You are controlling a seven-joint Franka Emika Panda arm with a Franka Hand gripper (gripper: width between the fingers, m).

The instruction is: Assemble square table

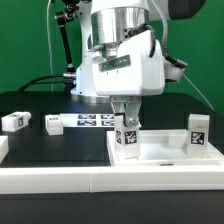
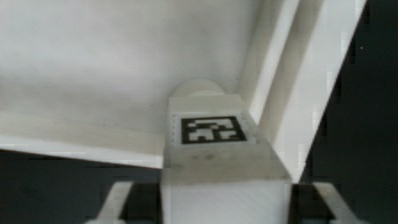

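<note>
The fingers [image 2: 128,204] are clenched on one white block leg, the gripped leg [image 1: 126,137], one finger on each of its side faces. Its black-and-white tag faces the wrist camera. In the exterior view this leg hangs upright directly under the wrist, at 6 o'clock from the fingers. Its lower end is inside the square tray top [image 1: 170,152], close against the rim on the exterior view's left. Whether it touches the tray floor or sits just above it, I cannot tell.

The wrist view shows the gripped leg [image 2: 214,135] over the pale inner floor of the tray top [image 2: 89,90], near a raised rim that runs alongside it.

Seen from the gripped leg in the exterior view:
- The standing leg [image 1: 198,131] is at 3 o'clock, upright on the far side of the tray top, tag forward, well apart from the fingers.
- The first loose leg [image 1: 52,124] and the second loose leg [image 1: 15,121] lie at 9 o'clock on the black tabletop [image 1: 40,145], apart from each other and off the tray.
- The marker board [image 1: 92,121] lies flat at about 10 o'clock, between the loose legs and the fingers.
- The long white border wall [image 1: 90,185] runs across at 6 o'clock, just beside the near edge of the tray top.
</note>
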